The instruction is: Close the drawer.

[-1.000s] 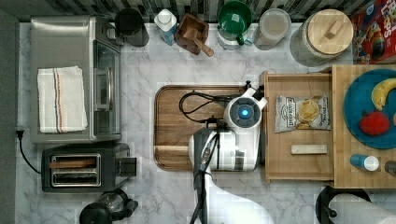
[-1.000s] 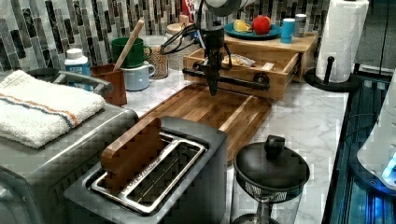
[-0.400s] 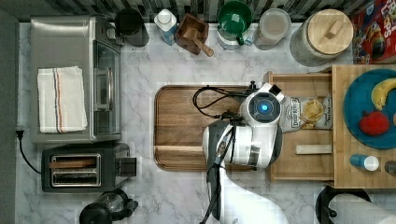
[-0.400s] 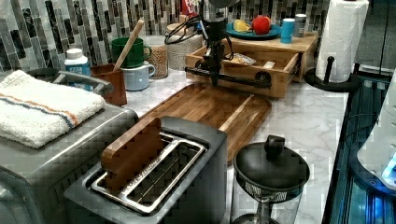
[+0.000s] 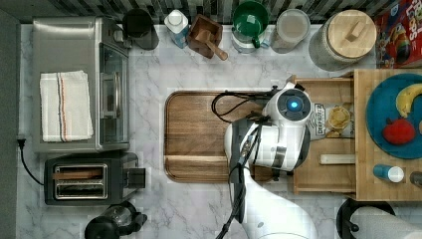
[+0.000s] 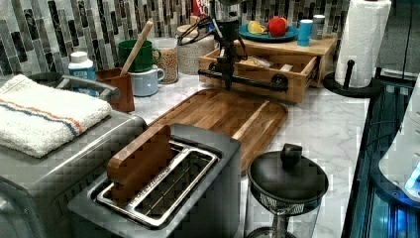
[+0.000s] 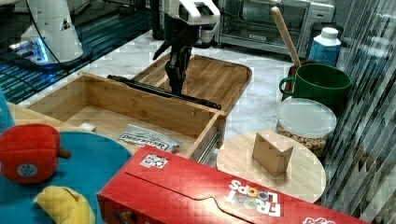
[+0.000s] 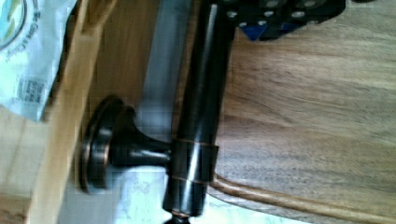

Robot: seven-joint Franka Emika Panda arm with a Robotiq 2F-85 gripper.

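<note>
The drawer (image 5: 323, 174) is a pale wooden box, pulled out from under the wooden top at the top view's right. A dark bar handle (image 7: 140, 86) runs along its front. My gripper (image 7: 176, 87) points straight down and rests against that handle (image 8: 196, 130) on the tray side, with its fingers together and nothing between them. In the left view the gripper (image 6: 227, 79) stands at the handle's left part, in front of the drawer (image 6: 297, 84). From above, the white wrist (image 5: 288, 114) covers the fingers and the drawer's front edge.
A dark wooden tray (image 5: 209, 134) lies on the marble just in front of the drawer. A snack bag (image 5: 331, 119) and a pale stick (image 5: 337, 159) lie inside the drawer. A blue plate (image 5: 383, 107) with toy fruit sits on the top. Mugs, jars, a toaster and an oven line the counter.
The arm has moved toward the top view's right, from over the tray to the drawer's handle. The drawer front now sits slightly farther right in the top view.
</note>
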